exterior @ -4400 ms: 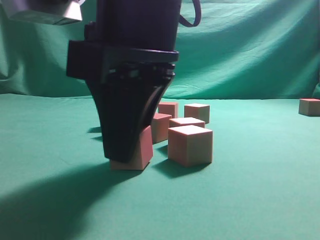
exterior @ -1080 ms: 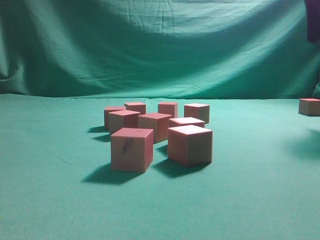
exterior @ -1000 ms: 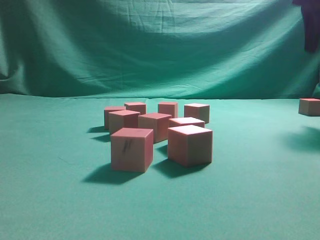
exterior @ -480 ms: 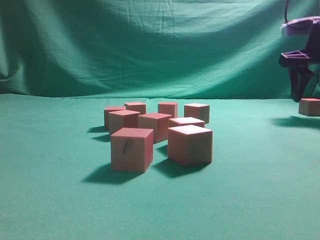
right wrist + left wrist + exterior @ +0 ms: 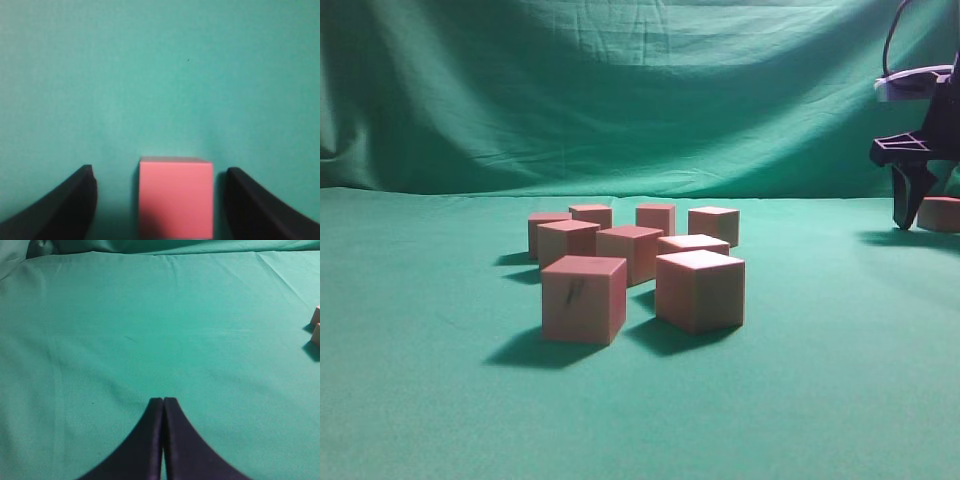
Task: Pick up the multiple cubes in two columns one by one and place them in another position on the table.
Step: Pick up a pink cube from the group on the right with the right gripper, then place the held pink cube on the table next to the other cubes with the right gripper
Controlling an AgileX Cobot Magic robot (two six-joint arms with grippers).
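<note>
1. The right claw (image 5: 157, 200) stands wide open and holds nothing; a lone cube (image 5: 175, 197) sits squarely between its fingers (image 5: 60, 205), a clear gap on each side — not touching either.
2. That cube lies straight ahead of the claw on the bench (image 5: 820, 400), its faces square to the fingers. A cube has no long axis, so to my eye the grip only calls for closing straight in.
3. In the exterior view this cube (image 5: 941, 213) is at the far right edge, well apart from the main cluster of cubes (image 5: 640, 262), with the right claw (image 5: 915, 200) just beside it. The right arm is plainly the nearer one.
4. The left claw (image 5: 163, 405) has its jaws pressed together, empty, over bare cloth; two cube corners (image 5: 316, 326) peek in at the right edge of its view.
5. Nothing stands in the way around the lone cube.
</note>
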